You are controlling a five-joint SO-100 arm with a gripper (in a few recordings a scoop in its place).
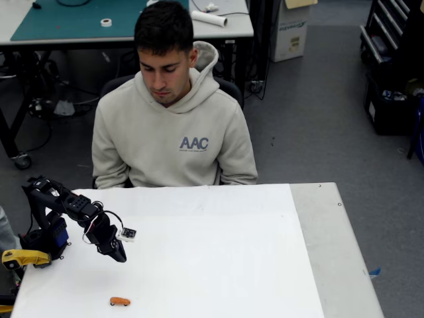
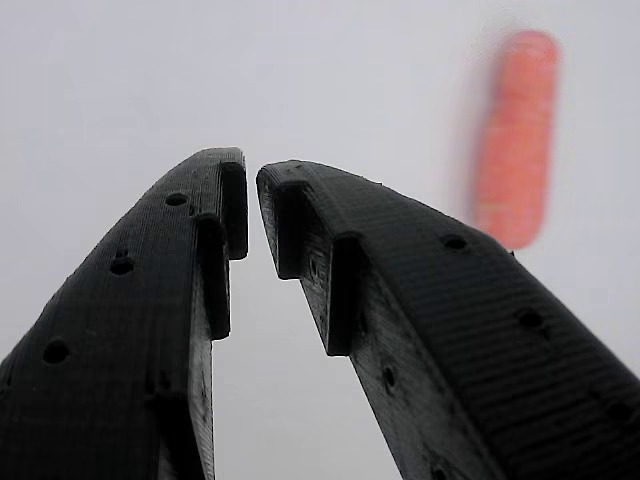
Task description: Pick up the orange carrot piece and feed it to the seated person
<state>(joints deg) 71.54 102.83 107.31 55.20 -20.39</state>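
The orange carrot piece (image 1: 120,301) lies flat on the white table cover near the front edge, left of centre. My black gripper (image 1: 119,255) hangs just above the table, a short way behind the carrot and pointing down toward it. In the wrist view the carrot piece (image 2: 515,135) appears blurred, ahead and to the right of the gripper (image 2: 251,170). The fingertips almost touch and hold nothing. The seated person (image 1: 172,132), in a beige hoodie, sits behind the table's far edge and looks down.
A yellow tool handle (image 1: 25,257) sticks out at the left edge beside the arm's base. The white cover (image 1: 218,265) spreads right of the gripper, with a grey bare table strip (image 1: 331,252) beyond it. A desk with a green mat (image 1: 79,20) stands behind the person.
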